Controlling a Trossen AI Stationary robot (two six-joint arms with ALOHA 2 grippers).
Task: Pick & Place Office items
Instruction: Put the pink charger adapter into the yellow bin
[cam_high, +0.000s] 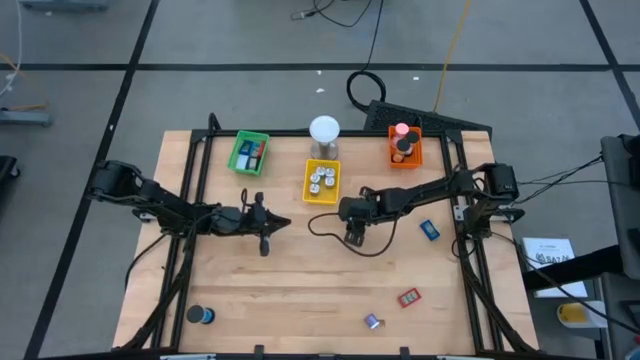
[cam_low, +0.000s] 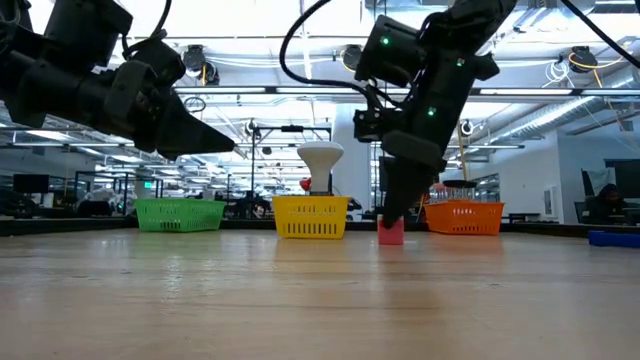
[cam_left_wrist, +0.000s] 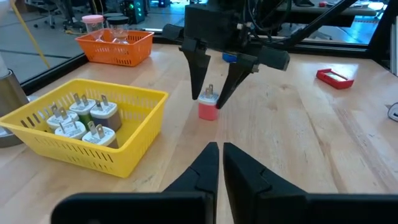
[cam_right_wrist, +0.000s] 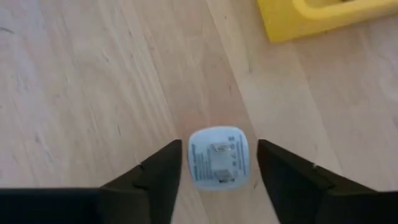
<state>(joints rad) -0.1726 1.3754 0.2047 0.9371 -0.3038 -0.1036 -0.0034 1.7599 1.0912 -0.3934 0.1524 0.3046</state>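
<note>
A wooden table (cam_high: 300, 290) seen from above holds three small baskets along its far edge. The yellow basket (cam_high: 322, 181) sits in the middle and serves as the landmark here. It holds several small white plug adapters (cam_left_wrist: 78, 118) with metal prongs pointing up. A white-domed metal cylinder (cam_high: 324, 135) stands just behind it. A green basket (cam_high: 249, 153) lies to its left with blue and red pieces inside, and an orange basket (cam_high: 405, 146) lies to its right, holding a pink-capped item and dark round ones.

The right gripper (cam_high: 355, 236) hangs just in front of the yellow basket, pointing down. Its two fingers are spread and stand either side of a pink plug adapter (cam_left_wrist: 208, 109) that rests upright on the table, prongs up. In the right wrist view a gap shows between each finger and the adapter's white top face (cam_right_wrist: 218, 157), so it is straddled, not pinched.

The left gripper (cam_high: 266, 240) hovers in front of the yellow basket and to its left, fingers pressed together and holding nothing.

Other office items lie farther from the yellow basket: a blue piece (cam_high: 429, 230) to the right, a red rectangular piece (cam_high: 408, 297) and a small silvery bit (cam_high: 372, 321) near the front edge, and a dark round roll (cam_high: 202, 316) at the front left corner.
</note>
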